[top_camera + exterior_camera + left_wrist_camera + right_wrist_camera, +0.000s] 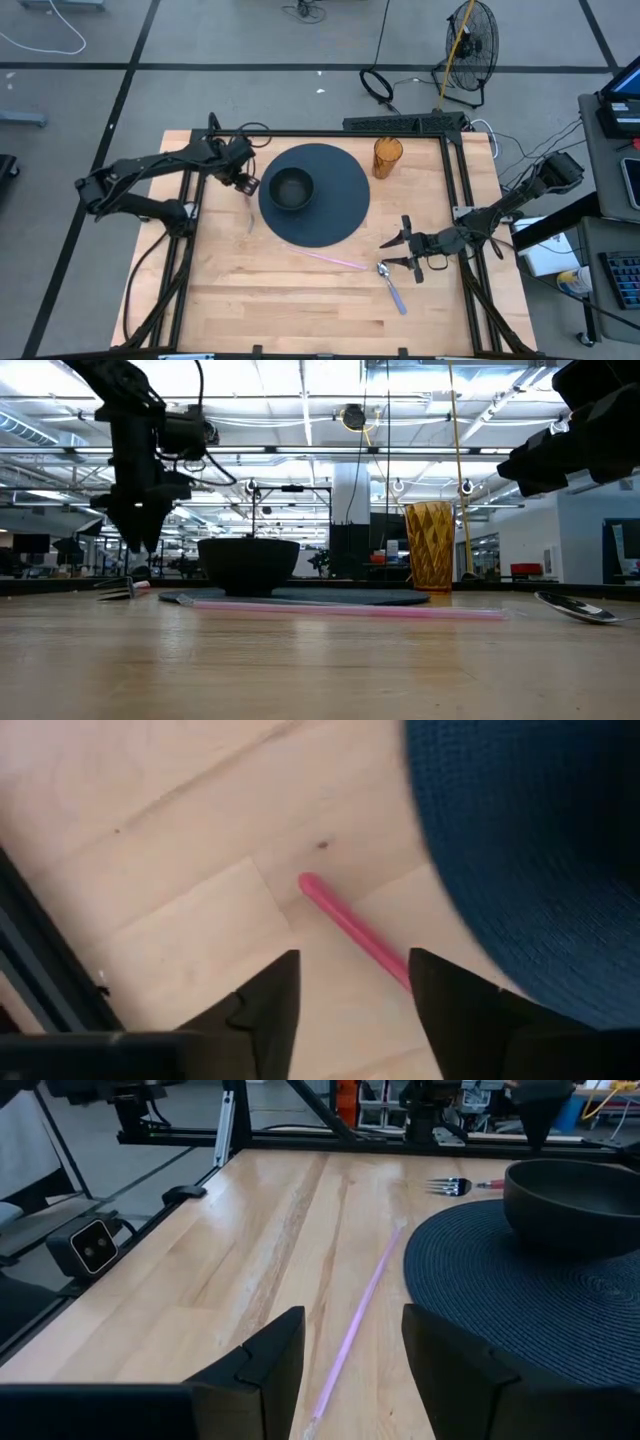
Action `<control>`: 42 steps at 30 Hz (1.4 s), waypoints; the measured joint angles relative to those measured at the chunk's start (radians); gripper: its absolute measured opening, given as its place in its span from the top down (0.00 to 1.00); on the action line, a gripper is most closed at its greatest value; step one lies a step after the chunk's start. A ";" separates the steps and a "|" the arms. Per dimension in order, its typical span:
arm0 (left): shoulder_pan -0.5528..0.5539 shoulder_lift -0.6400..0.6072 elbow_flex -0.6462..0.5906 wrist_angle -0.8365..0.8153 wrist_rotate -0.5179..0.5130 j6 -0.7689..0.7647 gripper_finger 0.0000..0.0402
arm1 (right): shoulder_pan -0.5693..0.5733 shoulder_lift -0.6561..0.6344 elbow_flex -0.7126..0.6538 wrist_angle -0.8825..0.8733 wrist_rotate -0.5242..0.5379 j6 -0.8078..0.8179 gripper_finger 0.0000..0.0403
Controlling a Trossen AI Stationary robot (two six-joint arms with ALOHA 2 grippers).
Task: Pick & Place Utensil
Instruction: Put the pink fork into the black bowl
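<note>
A fork with a pink handle (350, 925) lies flat on the wooden table beside the left edge of the round dark blue placemat (335, 215); its tines (448, 1184) show in the right wrist view. My left gripper (352, 982) hangs open above the handle, fingers pointing down on either side of it, clear of the table in the low view (135, 540). A long pink stick (330, 258) and a metal spoon (391, 286) lie on the wood in front of the placemat. My right gripper (396, 252) is open, well above the table by the stick's right end.
A dark bowl (291, 188) sits on the placemat. An amber cup (387, 157) stands at the far right of the placemat. Black frame rails (190, 200) run along the table's sides and far edge. Bare wood lies near the table's near edge (280, 310).
</note>
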 joint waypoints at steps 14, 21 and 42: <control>0.013 0.212 0.000 0.026 0.024 -0.057 0.52 | 0.000 0.000 0.000 0.000 -0.001 -0.007 0.59; 0.013 0.239 0.000 0.073 0.038 -0.057 0.60 | 0.000 0.000 0.000 0.000 -0.001 -0.005 0.59; 0.013 0.233 -0.099 0.164 0.061 -0.080 0.73 | 0.000 0.000 0.000 0.000 -0.001 0.001 0.59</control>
